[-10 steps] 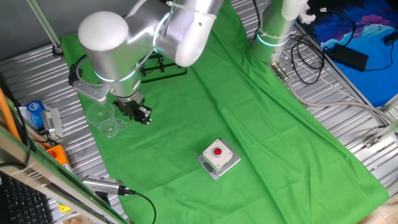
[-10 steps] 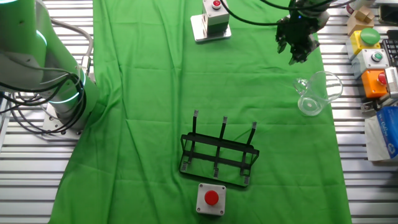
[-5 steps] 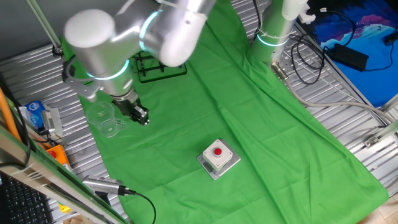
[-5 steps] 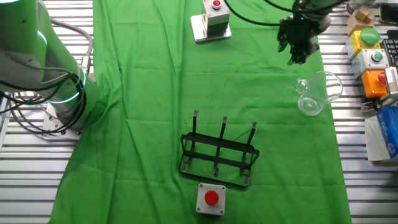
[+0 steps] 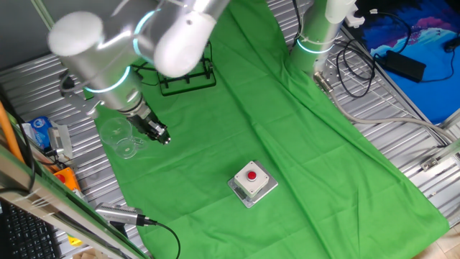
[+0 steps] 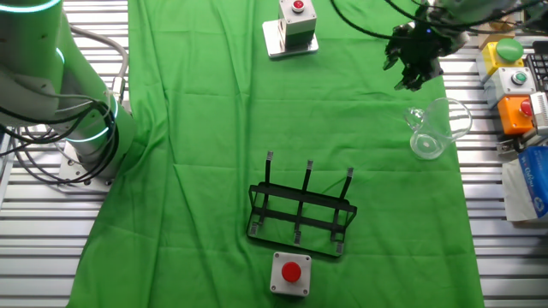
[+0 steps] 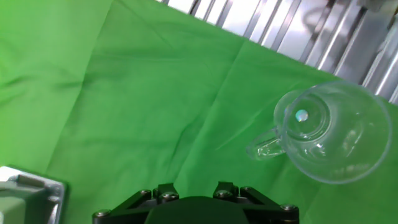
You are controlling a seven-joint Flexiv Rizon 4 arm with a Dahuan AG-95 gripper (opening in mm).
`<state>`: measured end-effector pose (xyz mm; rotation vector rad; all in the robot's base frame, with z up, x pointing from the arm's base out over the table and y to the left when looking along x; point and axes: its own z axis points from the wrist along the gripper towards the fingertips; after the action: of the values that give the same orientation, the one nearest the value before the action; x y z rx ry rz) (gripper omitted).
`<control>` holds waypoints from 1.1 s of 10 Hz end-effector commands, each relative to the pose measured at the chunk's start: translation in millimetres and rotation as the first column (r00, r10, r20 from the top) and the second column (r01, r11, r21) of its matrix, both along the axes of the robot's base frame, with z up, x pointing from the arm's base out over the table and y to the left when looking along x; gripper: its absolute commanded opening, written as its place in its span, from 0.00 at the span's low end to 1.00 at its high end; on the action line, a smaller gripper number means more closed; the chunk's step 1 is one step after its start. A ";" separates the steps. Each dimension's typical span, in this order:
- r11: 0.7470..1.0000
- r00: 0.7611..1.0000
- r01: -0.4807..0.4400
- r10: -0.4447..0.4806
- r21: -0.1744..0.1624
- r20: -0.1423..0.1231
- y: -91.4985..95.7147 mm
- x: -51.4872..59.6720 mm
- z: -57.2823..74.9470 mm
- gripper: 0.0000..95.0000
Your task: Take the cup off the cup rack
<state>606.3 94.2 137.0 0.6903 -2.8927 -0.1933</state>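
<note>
The cup (image 5: 123,140) is a clear glass mug standing upright on the green cloth near the cloth's edge; it also shows in the other fixed view (image 6: 437,128) and in the hand view (image 7: 329,130), handle toward the cloth's middle. The black wire cup rack (image 6: 301,218) stands apart with bare pegs; in one fixed view the rack (image 5: 185,75) is partly hidden by my arm. My gripper (image 5: 162,137) hovers beside the cup, open and empty, seen also in the other fixed view (image 6: 407,77). In the hand view only the gripper's (image 7: 194,190) finger bases show, set wide apart.
A grey box with a red button (image 5: 252,180) sits on the cloth mid-table; it also shows in the other fixed view (image 6: 291,26), and another button box (image 6: 290,272) sits by the rack. Button boxes (image 6: 514,77) and ribbed metal table lie past the cloth's edge beside the cup.
My arm's upper links have swung away from the rack and the gripper has shifted slightly. The cup and rack have not moved.
</note>
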 end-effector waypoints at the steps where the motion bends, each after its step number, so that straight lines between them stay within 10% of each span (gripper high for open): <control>1: 1.000 0.999 -0.030 0.030 -0.007 -0.016 -0.4 -2.4 0.4 0.40; 7: 0.997 0.997 -0.071 0.072 0.024 -0.031 -12.9 -6.0 5.2 0.40; 11: 0.981 0.982 -0.186 0.188 0.050 -0.033 -99.9 -17.3 19.7 0.40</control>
<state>590.0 8.0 155.0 0.9162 -2.7924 -0.2460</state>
